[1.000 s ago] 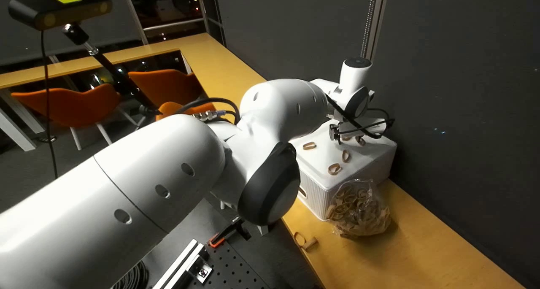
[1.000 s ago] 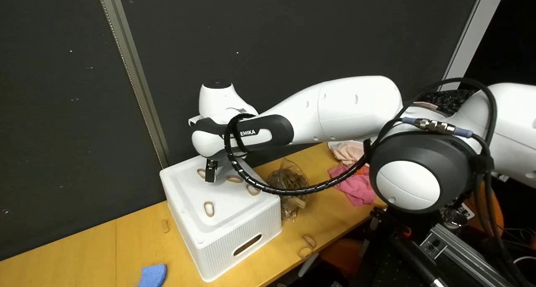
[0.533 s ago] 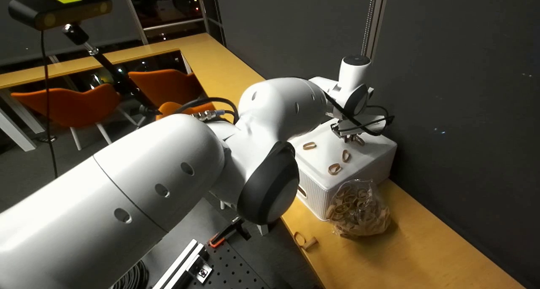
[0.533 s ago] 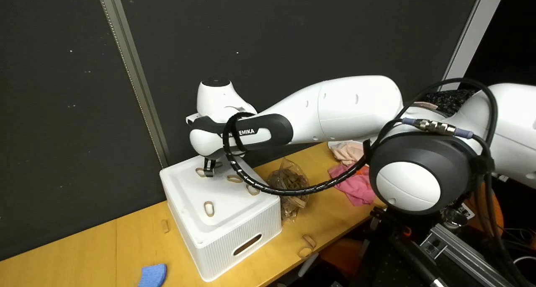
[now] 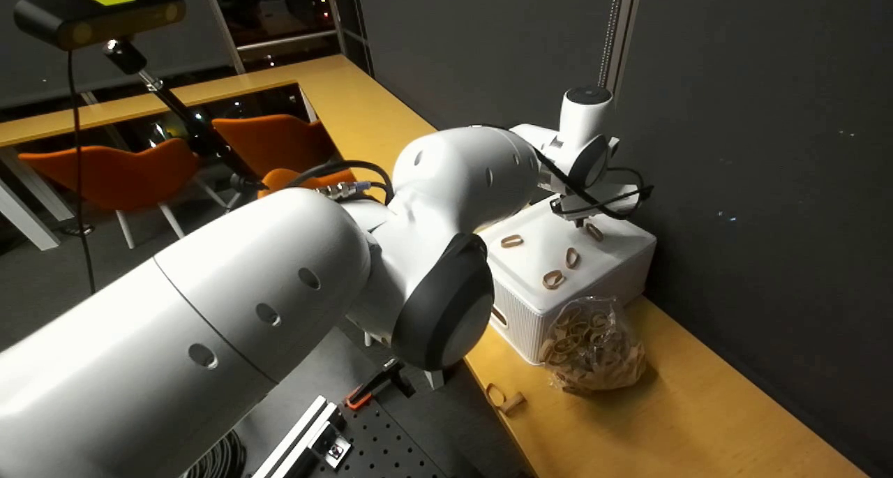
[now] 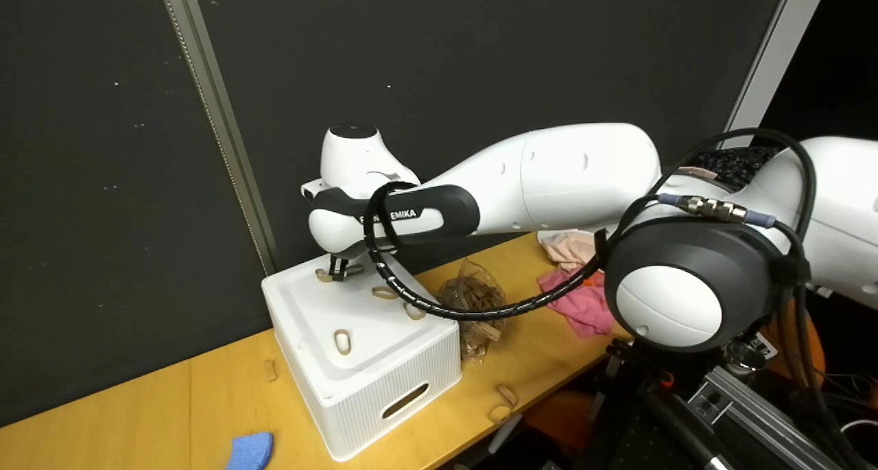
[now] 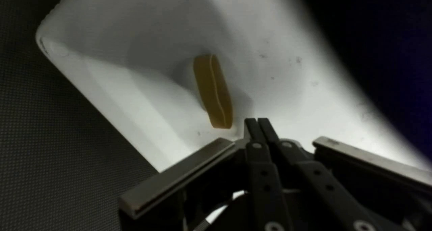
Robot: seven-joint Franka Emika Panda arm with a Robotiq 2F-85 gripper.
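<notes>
1. On top of the white box (image 6: 309, 312), which stands on the wooden surface (image 6: 151, 401) beside the dark wall (image 6: 480, 58), the brown band (image 7: 213, 91) lies as a narrow loop, close to the tips of the claw (image 7: 257, 121).
2. Compared with a moment ago, the claw is nearer to the dark wall. The neighbouring band (image 6: 321, 275), at the left of the claw in an exterior view, seems shifted along with it.
3. For the work in hand, this means in my judgement that the claw meets the neighbouring band; if it only pushes, or pinches also, I cannot tell.
4. The claw is closed: in the wrist view its two fingers (image 7: 252, 131) lie together, and I see nothing thick between them.
5. The long axis of the brown band goes almost up and down in the wrist view, leaning a little. Its lower end points toward the claw, its upper end away; it is slanted, not parallel, to the wall side of the white box.
</notes>
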